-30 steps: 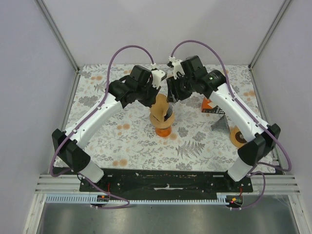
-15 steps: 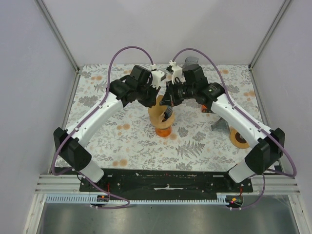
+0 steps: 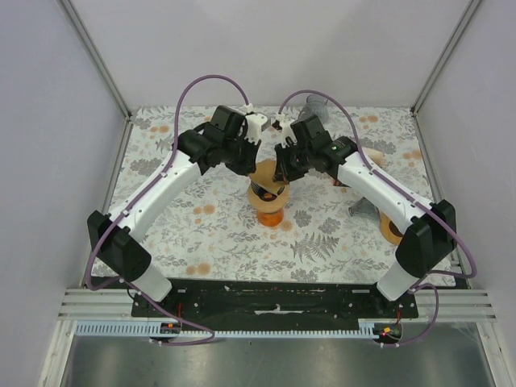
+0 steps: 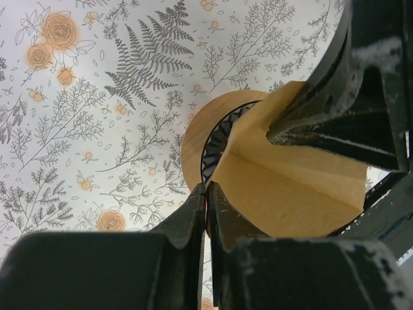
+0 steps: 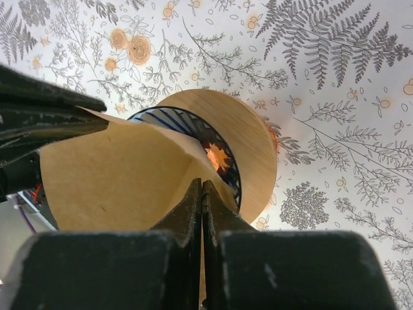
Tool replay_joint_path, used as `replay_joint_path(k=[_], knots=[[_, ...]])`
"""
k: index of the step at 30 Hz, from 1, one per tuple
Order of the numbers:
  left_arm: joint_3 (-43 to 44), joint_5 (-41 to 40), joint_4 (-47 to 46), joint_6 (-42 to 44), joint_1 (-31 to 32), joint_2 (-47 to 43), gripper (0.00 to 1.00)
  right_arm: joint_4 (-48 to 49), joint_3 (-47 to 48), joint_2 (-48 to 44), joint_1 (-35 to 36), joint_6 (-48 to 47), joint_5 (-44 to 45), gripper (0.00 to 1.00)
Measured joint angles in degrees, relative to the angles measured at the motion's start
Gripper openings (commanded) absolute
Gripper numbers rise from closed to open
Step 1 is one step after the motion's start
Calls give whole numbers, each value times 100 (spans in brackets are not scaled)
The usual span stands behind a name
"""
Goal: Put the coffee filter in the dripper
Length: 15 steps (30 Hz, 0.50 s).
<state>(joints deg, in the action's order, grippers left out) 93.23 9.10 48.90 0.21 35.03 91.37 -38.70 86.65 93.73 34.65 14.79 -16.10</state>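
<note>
The coffee filter (image 3: 266,172), a tan paper cone, hangs spread open right over the dripper (image 3: 270,211), a wooden ring with a black wire cone on an orange base. My left gripper (image 4: 206,188) is shut on one edge of the filter (image 4: 290,187). My right gripper (image 5: 202,185) is shut on the opposite edge of the filter (image 5: 110,174). In the top view the left gripper (image 3: 256,160) and right gripper (image 3: 280,168) flank the paper. The dripper's ring (image 4: 195,137) shows under the filter, and its orange centre (image 5: 216,156) is visible from the right wrist.
Right of the dripper stand a grey funnel-like piece (image 3: 364,208), a tape roll (image 3: 393,228) and an orange and black box (image 3: 345,176). A grey cup (image 3: 316,105) sits at the back. The floral tablecloth (image 3: 201,234) covers the table.
My right gripper came down and shut on the filter's free edge. The filter now sits lower and wider over the dripper. The left gripper kept its hold.
</note>
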Motion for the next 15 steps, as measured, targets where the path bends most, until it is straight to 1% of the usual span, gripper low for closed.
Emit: replay_joint_path(k=[4, 10, 13, 15], knots=[[0, 74, 0, -2, -57, 0, 21, -223, 170, 103, 225, -234, 149, 0], [-22, 240, 46, -11, -208, -17, 53, -474, 505, 326, 396, -306, 514, 0], [-20, 463, 46, -39, -393, -22, 63, -629, 605, 424, 463, -374, 671, 0], [-17, 568, 44, -44, -564, -28, 67, -706, 682, 511, 525, -442, 730, 0]])
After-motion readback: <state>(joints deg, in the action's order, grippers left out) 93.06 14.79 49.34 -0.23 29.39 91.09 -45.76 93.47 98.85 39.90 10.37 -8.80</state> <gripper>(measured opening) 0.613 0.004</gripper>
